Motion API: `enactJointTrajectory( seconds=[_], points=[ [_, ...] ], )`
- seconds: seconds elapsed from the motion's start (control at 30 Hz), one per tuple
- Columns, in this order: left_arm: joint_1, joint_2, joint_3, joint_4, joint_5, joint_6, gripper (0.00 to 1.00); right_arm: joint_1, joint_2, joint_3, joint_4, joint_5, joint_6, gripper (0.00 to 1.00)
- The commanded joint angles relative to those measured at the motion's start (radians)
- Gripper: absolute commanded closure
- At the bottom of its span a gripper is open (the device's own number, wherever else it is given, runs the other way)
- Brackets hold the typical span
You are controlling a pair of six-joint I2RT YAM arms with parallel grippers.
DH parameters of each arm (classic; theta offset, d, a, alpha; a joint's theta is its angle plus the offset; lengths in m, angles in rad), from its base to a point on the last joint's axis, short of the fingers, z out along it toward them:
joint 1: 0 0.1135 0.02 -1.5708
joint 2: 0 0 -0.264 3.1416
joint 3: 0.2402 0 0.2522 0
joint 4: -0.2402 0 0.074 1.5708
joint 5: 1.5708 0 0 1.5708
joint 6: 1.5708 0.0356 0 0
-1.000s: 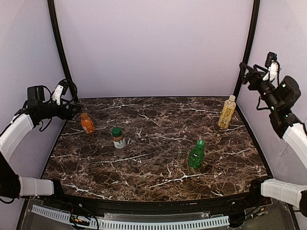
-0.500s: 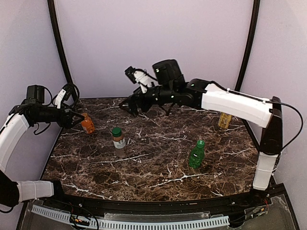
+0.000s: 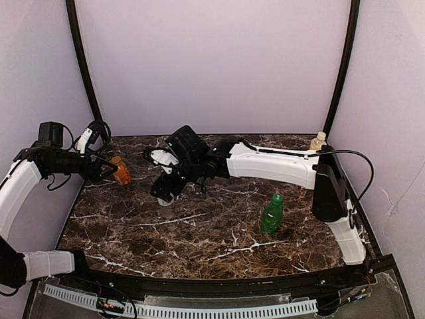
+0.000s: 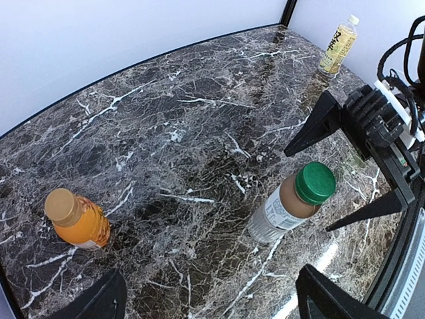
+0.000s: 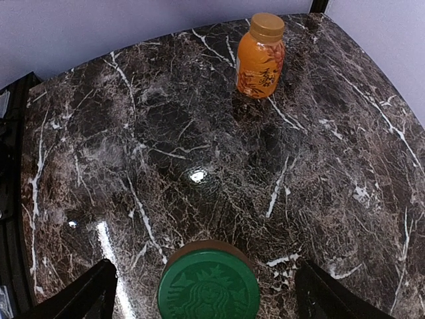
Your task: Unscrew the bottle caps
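Across the whole floor of the scene runs the dark brown marble-patterned table with its white veining, and four bottles stand upright on it.

Next in size, the white-and-black right arm reaches from the right side over to the left-centre of the table. The white-and-black left arm bends along the left edge.

The right gripper hangs over the brown-drink bottle with a white label, black fingers spread wide on either side of its top and a clear gap on each side. The left gripper is also spread wide and holds nothing, aimed at the small orange-juice plastic bottle at the far left, just beside it but apart.

On to the other bottles: the clear green plastic bottle stands right of centre, nearer us and well apart from both grippers. The tall pale yellow tea bottle is in the far right corner, mostly hidden behind the right arm from above.

And the caps, all four on their bottles: the dark green round cap sits between the right fingers, the tan-gold cap tops the orange bottle, the bright green cap tops the green one, and the white cap tops the tea bottle.
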Motion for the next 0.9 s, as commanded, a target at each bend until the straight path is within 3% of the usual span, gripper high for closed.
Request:
enactJointTrajectory(
  seconds=[0.0, 0.17, 0.33, 0.5, 0.63, 0.87],
  points=[
    [-0.006, -0.015, -0.017, -0.036, 0.032, -0.012, 0.11, -0.003, -0.015, 0.007, 0.035, 0.035, 0.0, 0.13],
    [-0.007, -0.011, -0.015, -0.033, 0.041, -0.015, 0.12, -0.003, -0.013, -0.013, 0.052, -0.014, -0.004, 0.33],
    [-0.007, -0.007, -0.009, -0.038, 0.043, -0.007, 0.13, -0.003, -0.009, -0.014, 0.051, -0.017, -0.009, 0.41],
    [-0.007, -0.01, -0.01, -0.044, 0.05, -0.005, 0.14, -0.004, -0.01, -0.009, 0.041, -0.029, -0.012, 0.65],
    [-0.009, -0.011, -0.002, -0.065, 0.036, 0.005, 0.15, -0.013, -0.037, -0.004, 0.033, -0.052, 0.008, 0.99],
    [-0.052, -0.026, 0.081, -0.201, -0.041, 0.133, 0.15, -0.083, -0.155, 0.003, 0.09, -0.192, 0.209, 1.0]
  ],
)
